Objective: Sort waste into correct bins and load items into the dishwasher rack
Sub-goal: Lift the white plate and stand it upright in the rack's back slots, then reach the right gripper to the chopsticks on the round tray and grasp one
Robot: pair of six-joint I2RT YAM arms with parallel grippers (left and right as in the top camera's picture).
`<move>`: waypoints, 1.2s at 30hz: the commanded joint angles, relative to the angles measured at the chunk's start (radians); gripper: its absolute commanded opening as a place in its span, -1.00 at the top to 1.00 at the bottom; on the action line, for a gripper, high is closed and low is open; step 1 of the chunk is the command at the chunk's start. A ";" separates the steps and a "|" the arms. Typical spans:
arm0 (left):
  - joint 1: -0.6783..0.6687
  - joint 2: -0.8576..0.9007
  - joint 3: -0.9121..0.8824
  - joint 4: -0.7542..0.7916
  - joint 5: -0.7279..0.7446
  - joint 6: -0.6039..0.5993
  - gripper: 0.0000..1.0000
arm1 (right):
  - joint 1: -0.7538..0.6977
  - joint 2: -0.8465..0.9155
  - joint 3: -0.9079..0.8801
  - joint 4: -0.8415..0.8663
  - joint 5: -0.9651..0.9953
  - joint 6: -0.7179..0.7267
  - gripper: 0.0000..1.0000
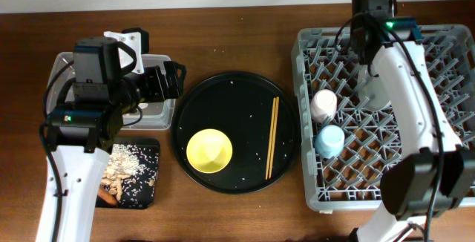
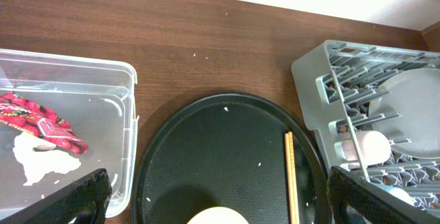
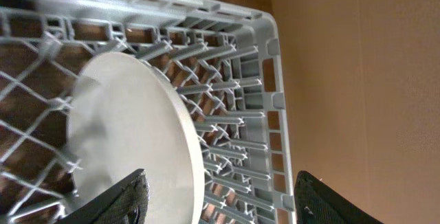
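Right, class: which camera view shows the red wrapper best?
Left wrist: the wrapper lies plainly in the clear tub. Overhead, the left arm hides it; the right wrist view shows only rack and plate.

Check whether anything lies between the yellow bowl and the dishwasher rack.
Yes. The chopsticks lie on the round black tray between the yellow bowl and the rack. The pink cup and blue cup stand just inside its nearest edge.

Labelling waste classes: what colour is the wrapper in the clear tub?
Red with white markings; the wrapper shows best in the left wrist view.
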 commanded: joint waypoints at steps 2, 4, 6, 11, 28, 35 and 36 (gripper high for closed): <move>0.002 0.003 0.005 0.002 -0.006 0.013 -0.99 | 0.008 -0.113 0.002 -0.035 -0.450 0.013 -0.33; 0.002 0.003 0.005 0.002 -0.006 0.013 -0.99 | 0.008 -0.125 0.003 -0.140 -0.791 0.029 -0.33; 0.002 0.003 0.005 0.002 -0.006 0.013 -0.99 | 0.008 -0.124 0.002 -0.276 -1.042 0.077 -0.33; 0.003 0.003 0.005 0.002 -0.006 0.013 -0.99 | 0.008 -0.118 0.000 -0.414 -1.393 0.111 -0.97; 0.005 0.003 0.005 0.002 -0.006 0.013 -0.99 | 0.314 -0.461 0.000 -0.590 -1.132 0.322 -0.25; 0.004 0.003 0.005 0.002 -0.006 0.013 -0.99 | 0.315 -0.609 -0.012 -0.644 -0.870 0.519 -0.25; 0.005 0.003 0.005 0.002 -0.006 0.013 -0.99 | 0.315 -0.611 -0.039 -0.641 -0.870 0.519 -0.33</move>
